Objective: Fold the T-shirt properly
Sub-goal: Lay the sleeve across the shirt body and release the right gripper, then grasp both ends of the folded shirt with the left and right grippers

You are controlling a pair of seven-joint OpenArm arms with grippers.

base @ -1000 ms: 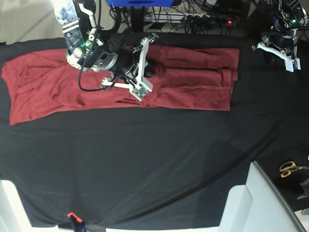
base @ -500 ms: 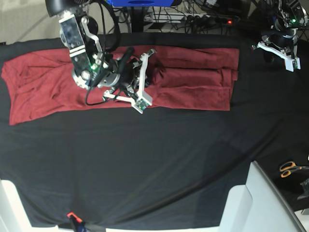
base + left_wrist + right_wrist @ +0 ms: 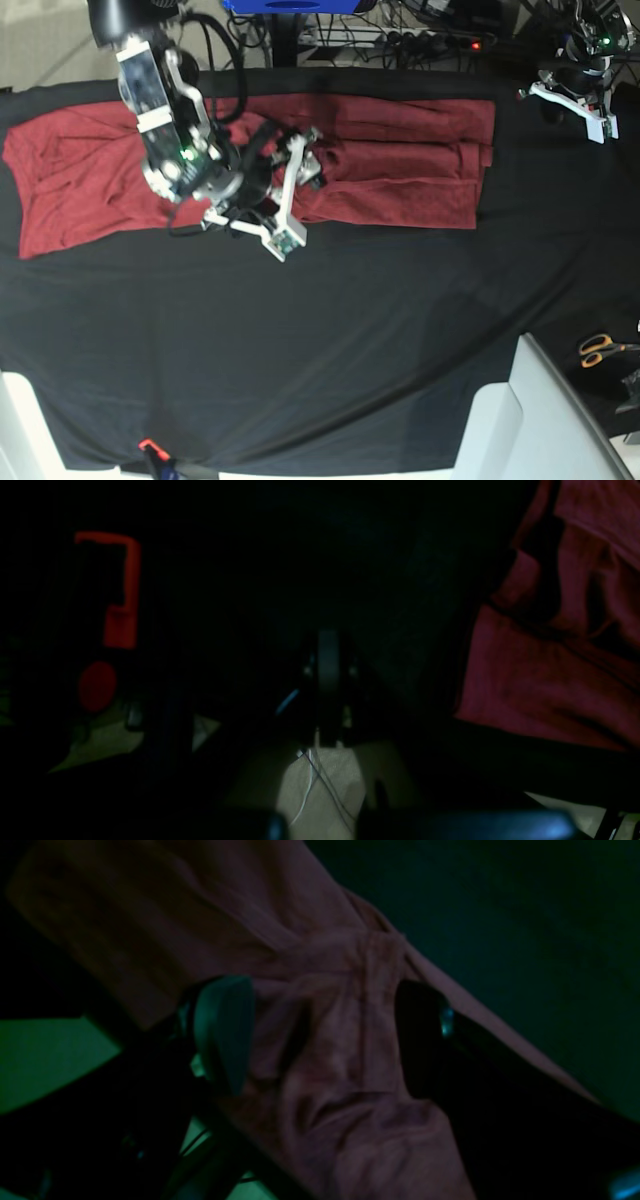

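Brick-red soft knit T-shirt (image 3: pixel 400 165) lies lengthwise under the open right hand (image 3: pixel 320 1040) (left hand (image 3: pixel 575 95) shut, far).

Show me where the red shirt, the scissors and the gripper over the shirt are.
T-shirt (image 3: pixel 80 190): base view, flat left part of the cloth.
Scissors (image 3: pixel 605 348): base view, orange handles at right edge.
Right gripper (image 3: pixel 325 1040): right wrist view, midway between its parted fingertips.

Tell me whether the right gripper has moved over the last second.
Yes. In the base view the right gripper has slid toward the shirt's near edge, judged against the T-shirt lying on the black cloth.
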